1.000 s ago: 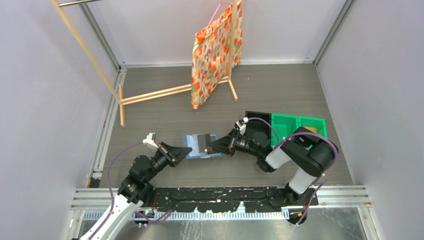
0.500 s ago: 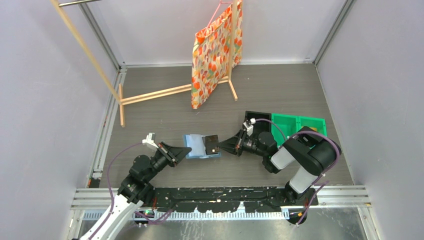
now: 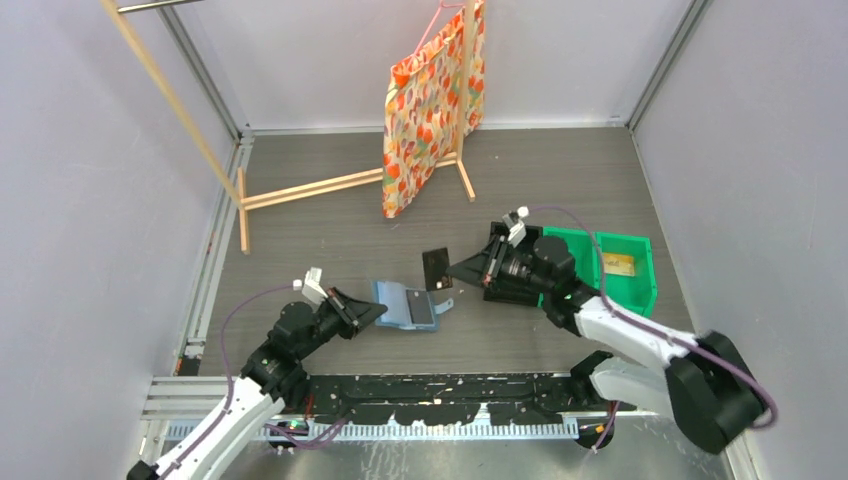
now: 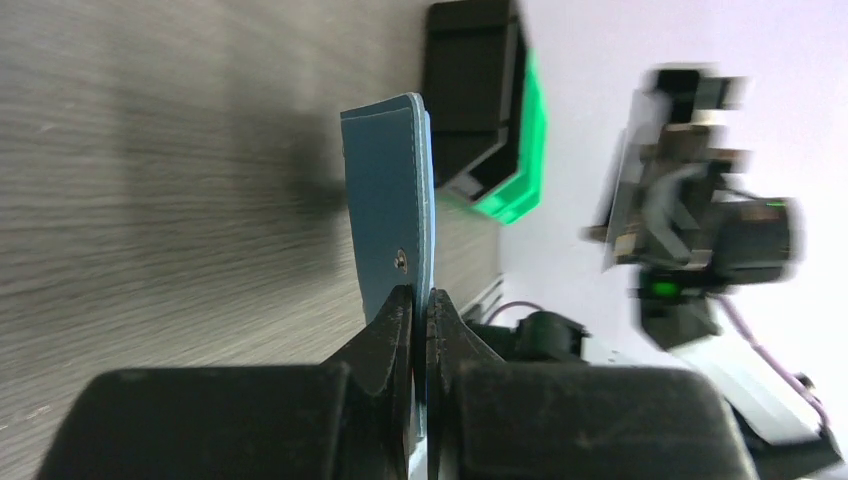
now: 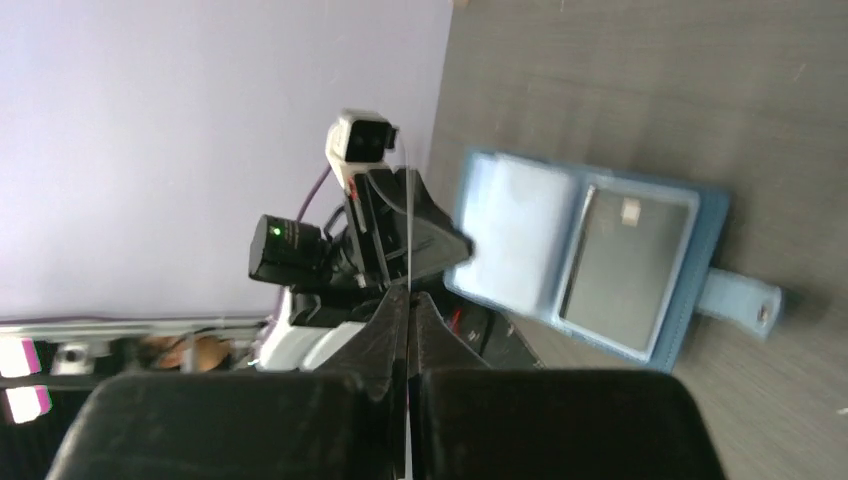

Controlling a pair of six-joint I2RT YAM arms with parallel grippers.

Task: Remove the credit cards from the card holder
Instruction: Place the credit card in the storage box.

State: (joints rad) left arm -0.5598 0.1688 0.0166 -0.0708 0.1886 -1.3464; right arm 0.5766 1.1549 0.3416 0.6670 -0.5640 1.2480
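Over the last second I drew one dark card (image 3: 435,268) out of the card holder (image 3: 398,303). The right gripper (image 3: 452,268) was clamped on the card's edge and held it clear above the table (image 3: 300,210). The left gripper (image 3: 374,311) was pinched on the holder's left flap (anchoring it), and the holder sat open between the arms. A grey card (image 5: 625,265) remained sleeved, so extraction was incomplete.

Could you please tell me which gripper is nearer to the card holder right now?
Left. The left gripper is clamped on an edge of the card holder; the right gripper holds a dark card apart from it.
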